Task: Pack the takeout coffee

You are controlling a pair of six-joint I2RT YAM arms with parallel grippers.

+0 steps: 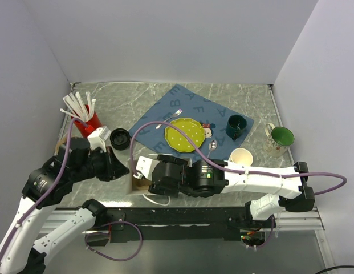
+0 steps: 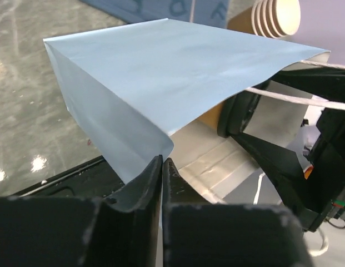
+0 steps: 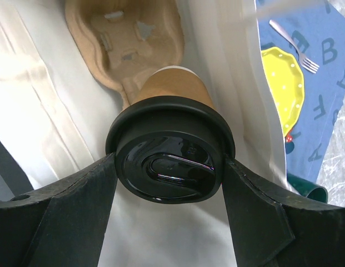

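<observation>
Seemingly firm, the left jaws in the left wrist view are pressed together on a thin fold at the mouth of the white paper bag point(image 2: 161, 83). So slim a pinch could slip or tear the paper if the other arm pushes against the bag, and the mouth would sag.

In the right wrist view, the right jaws clamp the black plastic lid of the tan-brown paper takeout coffee cup point(image 3: 171, 150). The cup is inside the bag, just short of the moulded brown pulp cup carrier point(image 3: 128, 39). Gripped there, the lid might pop off, or the base could miss its well and tip.

Overhead, both arms crowd together at the near edge of the marbled grey desk point(image 1: 119, 97), so they could knock each other.
</observation>
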